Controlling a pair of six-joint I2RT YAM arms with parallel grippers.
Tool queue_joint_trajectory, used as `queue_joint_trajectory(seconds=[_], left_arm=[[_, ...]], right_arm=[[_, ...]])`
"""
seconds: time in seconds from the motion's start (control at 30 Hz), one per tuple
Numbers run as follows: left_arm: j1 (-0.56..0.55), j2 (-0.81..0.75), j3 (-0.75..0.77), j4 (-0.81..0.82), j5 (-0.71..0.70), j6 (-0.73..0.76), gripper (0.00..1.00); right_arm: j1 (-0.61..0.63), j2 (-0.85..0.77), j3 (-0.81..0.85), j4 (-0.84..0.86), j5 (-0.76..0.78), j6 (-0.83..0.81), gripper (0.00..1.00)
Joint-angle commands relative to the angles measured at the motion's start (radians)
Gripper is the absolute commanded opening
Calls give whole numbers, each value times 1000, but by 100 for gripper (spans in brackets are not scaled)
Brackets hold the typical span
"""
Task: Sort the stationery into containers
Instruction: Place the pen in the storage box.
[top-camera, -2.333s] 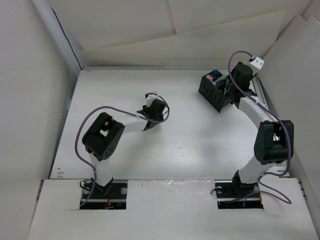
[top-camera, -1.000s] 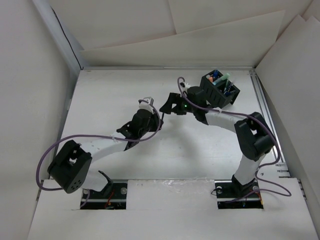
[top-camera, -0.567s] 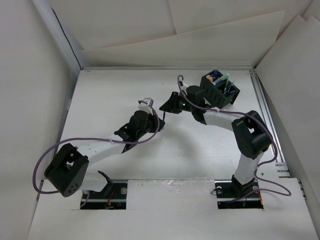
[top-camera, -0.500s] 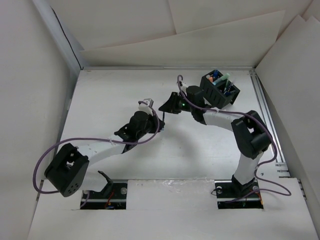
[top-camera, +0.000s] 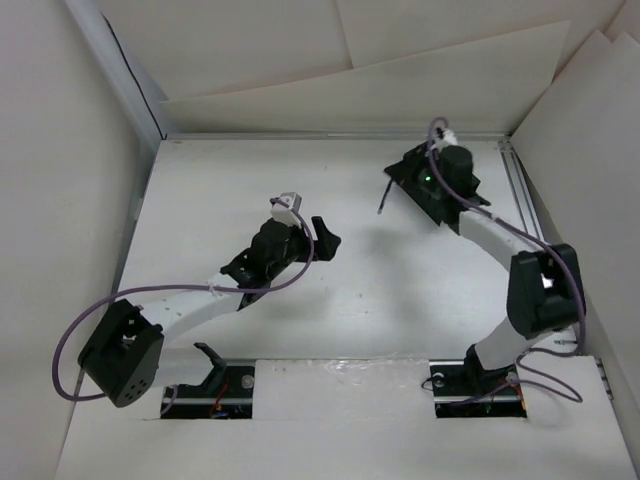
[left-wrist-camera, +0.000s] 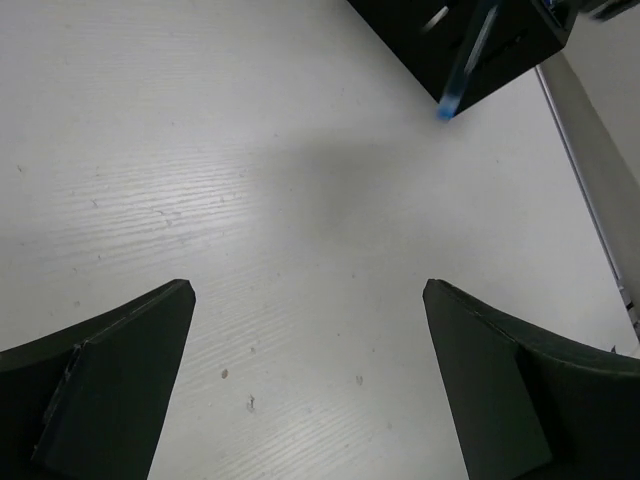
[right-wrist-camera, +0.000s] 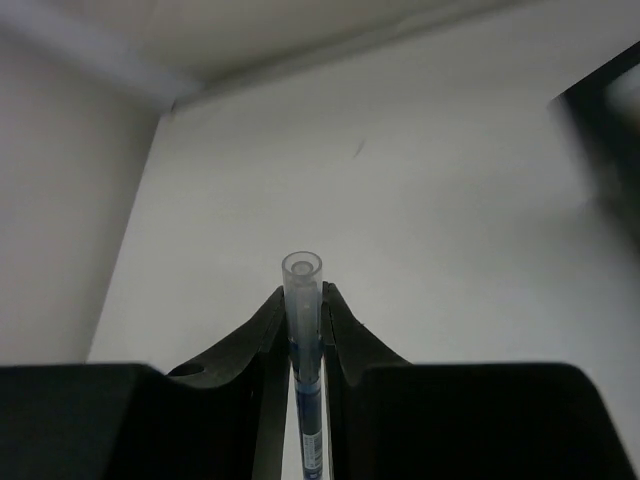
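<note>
**Left wrist view:** left gripper jaws spread wide, nothing between them, above white grained table. Boxy black plastic organizer ahead, toward table's far right; clear-barrelled blue-tipped pen, blurred, in front of its wall, off surface.

**Right wrist view:** right gripper clamped on same pen, barrel end projecting past fingertips.

**Top view:** organizer near table's far right corner, largely hidden under right wrist. Pen juts leftward beside it. Left gripper over table's middle.

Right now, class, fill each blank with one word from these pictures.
The thin clear-barrelled pen is pinched by the right gripper, whose jaws are ___.
The left gripper stands ___, holding nothing.
In the left wrist view, the pen's tip, near the boxy black plastic organizer, is coloured ___.
Missing words: shut, open, blue.
</note>
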Motion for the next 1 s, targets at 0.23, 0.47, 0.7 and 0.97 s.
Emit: queue_joint_trajectory(seconds=[0.23,0.47,0.7,0.97], left_arm=[[-2,-30,6,28,-36,27,100],[-2,-48,-14,37,10,47,100],[-2,-98,-40,56,-9,27,100],[-2,-88,-40,47,-18,18,100]], right_arm=[[-259,-152,161,-72,713,-228,9],[-230,-12,238,-52,966,-360,9],[-189,57,210,-10,1019,-370,8],[-116,93,200,-10,1132,-391,46]])
